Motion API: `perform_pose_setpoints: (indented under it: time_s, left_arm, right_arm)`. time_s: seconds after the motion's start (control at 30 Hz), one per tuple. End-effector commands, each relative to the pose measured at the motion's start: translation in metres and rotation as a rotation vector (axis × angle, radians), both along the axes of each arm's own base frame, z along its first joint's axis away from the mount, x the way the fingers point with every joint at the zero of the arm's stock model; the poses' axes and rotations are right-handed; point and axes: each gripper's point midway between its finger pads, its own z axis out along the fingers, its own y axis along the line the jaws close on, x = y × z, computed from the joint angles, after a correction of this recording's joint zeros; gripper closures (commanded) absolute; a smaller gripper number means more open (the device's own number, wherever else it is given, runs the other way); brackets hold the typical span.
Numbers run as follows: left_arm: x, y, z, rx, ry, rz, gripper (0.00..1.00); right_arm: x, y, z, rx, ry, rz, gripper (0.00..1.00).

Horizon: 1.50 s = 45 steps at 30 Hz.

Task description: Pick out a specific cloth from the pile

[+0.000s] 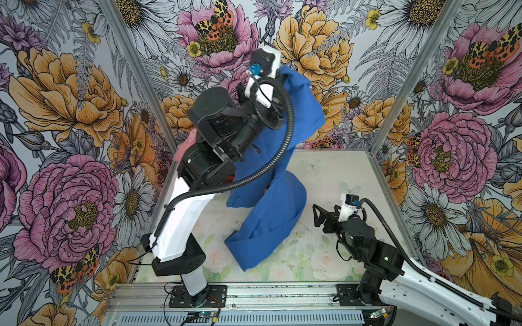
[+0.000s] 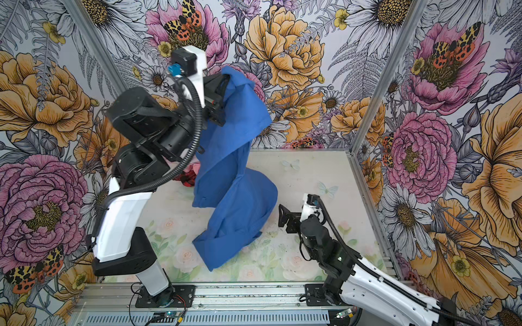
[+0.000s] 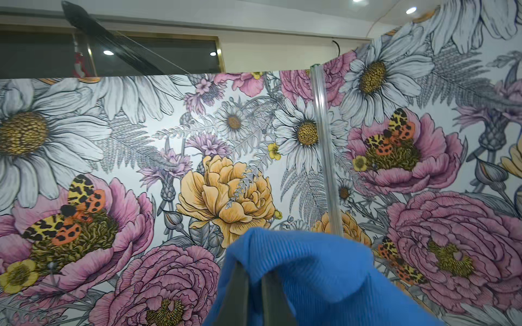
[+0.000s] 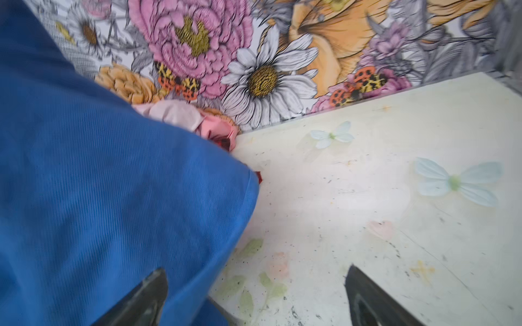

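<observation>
High above the table [image 1: 339, 175], left tool [image 3: 255, 279] pinching the cloth [image 1: 271, 203], long axis hanging down, right tool [image 1: 317, 216] spread, empty.

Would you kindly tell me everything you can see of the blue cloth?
The cloth is a large, plain royal-blue fabric with a fine ribbed weave. The left hand, shut on a top fold, holds it raised; it hangs in twisted folds, its lower end hanging loose just above the table. It partly hides the pile. The open right hand sits close beside it.
</observation>
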Motion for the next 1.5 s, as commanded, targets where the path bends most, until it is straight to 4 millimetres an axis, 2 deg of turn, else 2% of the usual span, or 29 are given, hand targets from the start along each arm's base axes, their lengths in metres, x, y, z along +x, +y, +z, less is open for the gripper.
perform_pose_setpoints:
  time_s: [0.0, 0.07, 0.13, 0.2, 0.3, 0.4, 0.53, 0.63, 0.73, 0.83, 0.93, 0.97, 1.0, 1.03, 1.1, 1.17, 1.2, 1.23, 1.27, 1.37, 1.47]
  left_arm:
    - [-0.001, -0.029, 0.005, -0.001, -0.072, -0.032, 1.00]
    - [0.011, -0.044, -0.010, 0.013, -0.038, -0.033, 1.00]
    - [0.026, -0.057, -0.036, 0.060, 0.014, -0.010, 1.00]
    - [0.040, -0.066, -0.075, 0.110, 0.103, 0.009, 1.00]
    - [0.035, -0.070, -0.146, 0.159, 0.269, -0.044, 1.00]
    - [0.024, -0.064, -0.234, 0.207, 0.461, -0.079, 1.00]
    - [0.000, -0.034, -0.339, 0.246, 0.719, -0.081, 1.00]
    - [-0.027, -0.017, -0.399, 0.325, 0.896, -0.099, 1.00]
    - [-0.052, 0.004, -0.448, 0.423, 1.077, -0.097, 1.00]
    - [-0.082, 0.015, -0.484, 0.487, 1.261, -0.166, 1.00]
    - [-0.105, 0.019, -0.500, 0.508, 1.367, -0.226, 0.99]
    - [-0.107, 0.024, -0.503, 0.502, 1.392, -0.197, 0.93]
    - [-0.106, 0.029, -0.502, 0.498, 1.402, -0.165, 0.80]
    - [-0.102, 0.037, -0.498, 0.484, 1.394, -0.106, 0.61]
    - [-0.093, 0.052, -0.482, 0.428, 1.354, -0.013, 0.50]
    - [-0.080, 0.074, -0.459, 0.325, 1.304, 0.094, 0.32]
    - [-0.076, 0.085, -0.449, 0.283, 1.282, 0.131, 0.20]
    - [-0.071, 0.102, -0.440, 0.239, 1.256, 0.185, 0.03]
    - [-0.066, 0.120, -0.432, 0.192, 1.232, 0.238, 0.01]
    - [-0.066, 0.153, -0.413, 0.034, 1.225, 0.244, 0.01]
    - [-0.075, 0.172, -0.397, -0.085, 1.239, 0.195, 0.01]
  right_arm:
    - [-0.018, -0.062, -0.028, -0.020, 0.056, -0.217, 0.04]
    - [-0.026, -0.076, -0.029, -0.007, 0.046, -0.242, 0.05]
    - [-0.030, -0.082, -0.028, 0.000, 0.040, -0.248, 0.05]
    - [-0.030, -0.082, -0.026, -0.005, 0.042, -0.250, 0.05]
    - [-0.027, -0.078, -0.025, -0.040, 0.061, -0.244, 0.05]
    - [-0.023, -0.073, -0.025, -0.102, 0.083, -0.239, 0.04]
    - [-0.019, -0.067, -0.017, -0.173, 0.085, -0.214, 0.03]
    - [-0.017, -0.064, -0.008, -0.208, 0.075, -0.197, 0.03]
    - [-0.012, -0.057, 0.001, -0.247, 0.066, -0.178, 0.02]
    - [-0.003, -0.045, 0.010, -0.303, 0.073, -0.154, 0.00]
    - [0.007, -0.030, 0.017, -0.318, 0.083, -0.129, 0.01]
    - [0.011, -0.023, 0.019, -0.310, 0.087, -0.110, 0.01]
    - [0.014, -0.018, 0.019, -0.302, 0.095, -0.095, 0.00]
    - [0.018, -0.011, 0.020, -0.292, 0.103, -0.072, 0.01]
    - [0.022, 0.010, 0.020, -0.269, 0.118, 0.019, 0.00]
    - [0.023, 0.037, 0.017, -0.270, 0.141, 0.145, 0.00]
    - [0.023, 0.048, 0.013, -0.277, 0.159, 0.197, 0.01]
    - [0.021, 0.061, 0.009, -0.285, 0.172, 0.259, 0.01]
    - [0.019, 0.071, 0.003, -0.292, 0.177, 0.302, 0.01]
    - [0.011, 0.101, -0.007, -0.310, 0.147, 0.442, 0.00]
    - [-0.003, 0.131, -0.010, -0.331, 0.110, 0.593, 0.01]
